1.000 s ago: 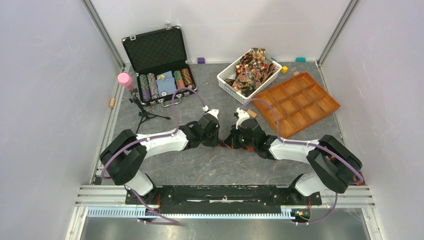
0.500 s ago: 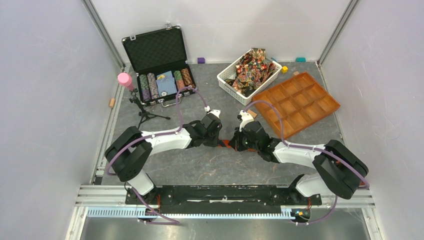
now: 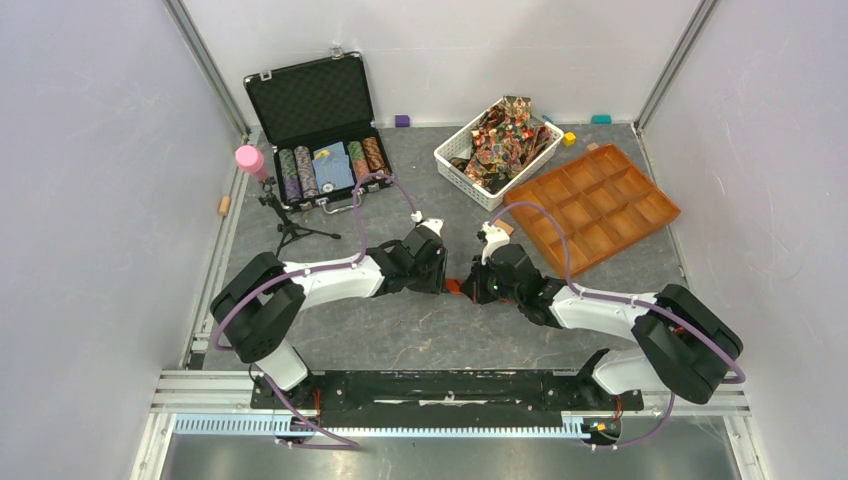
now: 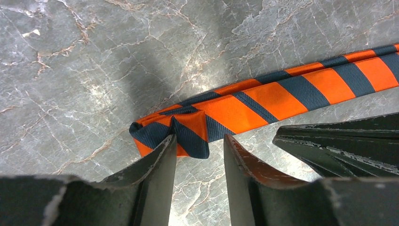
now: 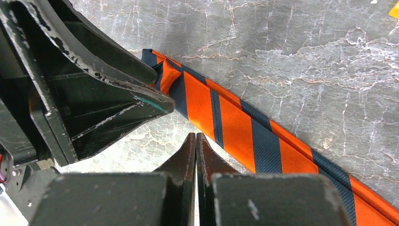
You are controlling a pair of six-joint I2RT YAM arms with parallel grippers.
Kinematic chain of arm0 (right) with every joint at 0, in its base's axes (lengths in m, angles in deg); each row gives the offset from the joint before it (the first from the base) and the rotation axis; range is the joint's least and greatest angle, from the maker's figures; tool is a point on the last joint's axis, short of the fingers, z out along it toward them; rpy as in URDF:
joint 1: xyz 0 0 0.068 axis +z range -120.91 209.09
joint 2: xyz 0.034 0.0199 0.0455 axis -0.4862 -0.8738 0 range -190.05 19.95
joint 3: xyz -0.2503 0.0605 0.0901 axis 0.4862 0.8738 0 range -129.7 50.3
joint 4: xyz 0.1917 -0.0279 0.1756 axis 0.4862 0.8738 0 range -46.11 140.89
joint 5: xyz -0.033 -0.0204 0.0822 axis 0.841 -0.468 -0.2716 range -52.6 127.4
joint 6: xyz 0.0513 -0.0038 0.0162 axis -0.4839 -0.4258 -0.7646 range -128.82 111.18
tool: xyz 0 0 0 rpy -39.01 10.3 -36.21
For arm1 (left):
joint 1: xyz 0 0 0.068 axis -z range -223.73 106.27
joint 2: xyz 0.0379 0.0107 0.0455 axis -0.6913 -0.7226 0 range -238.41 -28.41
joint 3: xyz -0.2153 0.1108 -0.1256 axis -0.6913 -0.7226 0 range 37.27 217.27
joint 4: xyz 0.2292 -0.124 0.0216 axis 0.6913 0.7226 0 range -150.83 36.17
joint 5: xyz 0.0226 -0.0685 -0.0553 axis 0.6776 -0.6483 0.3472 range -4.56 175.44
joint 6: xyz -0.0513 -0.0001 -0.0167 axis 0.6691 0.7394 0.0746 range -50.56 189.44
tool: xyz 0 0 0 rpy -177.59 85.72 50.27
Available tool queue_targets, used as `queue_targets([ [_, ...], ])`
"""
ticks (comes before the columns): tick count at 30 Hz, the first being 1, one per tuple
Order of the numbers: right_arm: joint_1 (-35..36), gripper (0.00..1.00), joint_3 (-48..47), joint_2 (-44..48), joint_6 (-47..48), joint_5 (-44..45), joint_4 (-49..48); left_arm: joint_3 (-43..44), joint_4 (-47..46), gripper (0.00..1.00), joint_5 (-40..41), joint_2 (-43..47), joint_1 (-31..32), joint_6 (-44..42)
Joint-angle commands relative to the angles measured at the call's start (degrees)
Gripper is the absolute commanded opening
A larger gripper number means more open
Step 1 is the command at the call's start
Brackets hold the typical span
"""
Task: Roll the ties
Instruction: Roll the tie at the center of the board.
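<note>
An orange-and-dark striped tie (image 4: 282, 96) lies flat on the grey table, its end folded over at the left (image 4: 164, 129). My left gripper (image 4: 200, 141) is open, and its left fingertip (image 4: 167, 146) touches the folded end. My right gripper (image 5: 195, 137) is shut and empty, its tips just beside the tie's near edge (image 5: 235, 125). In the top view the two grippers, left (image 3: 437, 272) and right (image 3: 482, 282), nearly meet over the tie (image 3: 456, 287), which is mostly hidden under them. Several patterned ties fill a white basket (image 3: 452, 163).
An orange compartment tray (image 3: 600, 205) lies at the right back. An open black case with poker chips (image 3: 320, 130) stands at the left back, with a small tripod with a pink top (image 3: 252, 162) beside it. Small coloured blocks (image 3: 402, 121) lie along the back wall.
The right gripper has shifted slightly to the side. The tie stays on the table.
</note>
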Motion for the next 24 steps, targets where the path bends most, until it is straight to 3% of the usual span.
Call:
queue_targets([
  [1,-0.48,0.02,-0.65,1.29,1.23,1.34,-0.05,1.05,-1.19,0.45,-1.78,-0.43,0.14,-1.15],
  [6,-0.84,0.02,-1.35,1.18,1.49,1.56,0.63,0.04,-2.82,0.37,-2.81,0.54,0.14,-1.06],
  [16,-2.40,0.03,-2.10,0.89,2.83,0.95,1.44,-1.44,-4.47,0.47,-4.34,2.45,0.14,-1.10],
  [24,-4.34,0.02,-5.64,-2.83,5.77,-7.25,-2.43,-2.86,-5.06,0.43,-3.81,4.37,0.14,-1.12],
])
